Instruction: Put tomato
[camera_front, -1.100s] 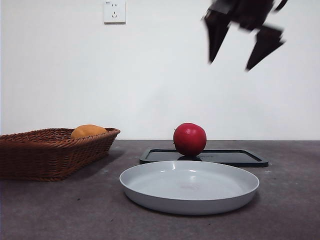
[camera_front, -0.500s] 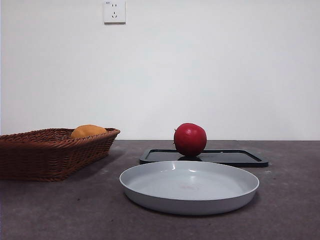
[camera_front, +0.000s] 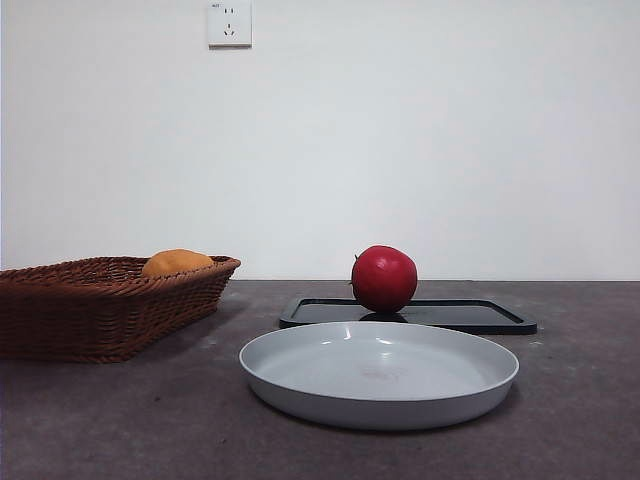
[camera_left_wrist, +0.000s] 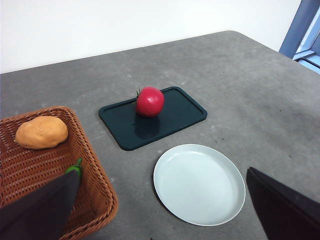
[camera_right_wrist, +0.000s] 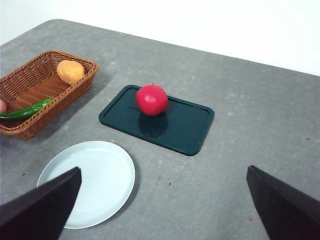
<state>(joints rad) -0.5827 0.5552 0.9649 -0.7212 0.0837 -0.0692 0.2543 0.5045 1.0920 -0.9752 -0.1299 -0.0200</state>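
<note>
The tomato (camera_front: 384, 279) (camera_left_wrist: 150, 101) (camera_right_wrist: 152, 99) sits on the dark tray (camera_front: 470, 315) (camera_left_wrist: 172, 116) (camera_right_wrist: 186, 126), near the middle of it, resting free with nothing touching it. In the front view the tray lies flat on the grey worktop (camera_front: 580, 400) (camera_left_wrist: 240, 75) (camera_right_wrist: 250, 100), and the pale grey plate (camera_front: 300, 385) (camera_left_wrist: 199, 184) (camera_right_wrist: 90, 180) stands nearer the camera at about 6 o'clock from the tomato, apart from the tray. At 9 o'clock from the tomato, well apart, is the wicker basket (camera_front: 60, 320) (camera_left_wrist: 95, 190) (camera_right_wrist: 25, 85), holding an orange-yellow round fruit (camera_front: 176, 263) (camera_left_wrist: 42, 132) (camera_right_wrist: 70, 71) and a green pepper (camera_left_wrist: 75, 169) (camera_right_wrist: 25, 110). A white wall socket (camera_front: 229, 23) is high on the wall at about 11 o'clock. Neither arm shows in the front view. Both wrist views look down from well above the worktop; the left gripper (camera_left_wrist: 160, 220) has its jaws spread wide and released, holding nothing, and the right gripper (camera_right_wrist: 160, 215) likewise has its jaws wide apart and holds nothing
</note>
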